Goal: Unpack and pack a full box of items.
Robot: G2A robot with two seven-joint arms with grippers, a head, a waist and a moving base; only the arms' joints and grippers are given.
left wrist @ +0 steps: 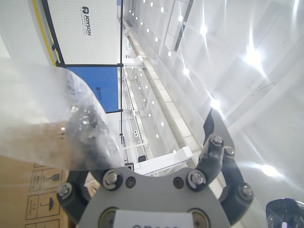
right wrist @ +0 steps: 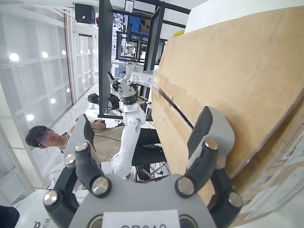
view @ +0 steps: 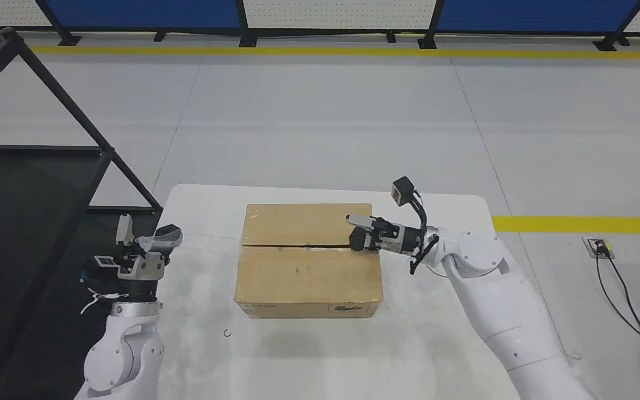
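At the middle of the white table (view: 200, 330) sits the cardboard box (view: 305, 270), both top flaps folded down flat and meeting in a seam (view: 300, 245) that runs across it from left to right. From the right wrist view a strip of glossy clear tape (right wrist: 177, 88) lies along the far stretch of that seam, while the nearer stretch shows as a dark slit between the flaps.

The right gripper (view: 358, 232) is laid out level over the box's right edge, just at the end of the seam. Its jaws stand wide apart with nothing between them: one ribbed pad (right wrist: 200, 129) is right over the seam line on the box top, and the other finger (right wrist: 86, 129) is off to the side, clear of the cardboard.

Well apart from the box, by the table's left edge, the left gripper (view: 145, 238) points upward. Its jaws look spread too, and a piece of crumpled clear plastic (left wrist: 78, 119) clings at one finger, hiding that fingertip; how it is caught there cannot be told. The opposite finger (left wrist: 213, 124) stands bare.

Near the box's front left corner a small dark curl (view: 229, 333) lies on the table, too small to name
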